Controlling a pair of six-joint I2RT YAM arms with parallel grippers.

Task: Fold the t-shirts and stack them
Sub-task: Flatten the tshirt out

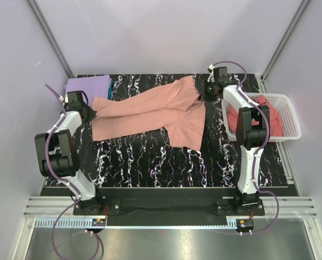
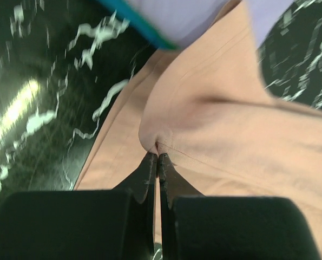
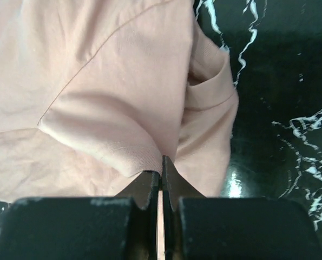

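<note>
A salmon-pink t-shirt (image 1: 150, 111) is stretched across the black marbled table between both arms. My left gripper (image 1: 91, 112) is shut on the shirt's left end, and the cloth (image 2: 231, 130) bunches at its tips (image 2: 157, 154). My right gripper (image 1: 207, 93) is shut on the shirt's far right edge; folds of the fabric (image 3: 112, 108) meet its tips (image 3: 162, 162). A folded lavender-purple t-shirt (image 1: 87, 86) lies at the far left with a teal one (image 1: 111, 88) showing at its edge. A darker rose-pink t-shirt (image 1: 271, 116) sits in the basket.
The white lattice basket (image 1: 288, 108) stands at the table's right edge, beside the right arm. Grey walls enclose the table on three sides. The black marbled tabletop (image 1: 166, 162) runs to the rail at the front.
</note>
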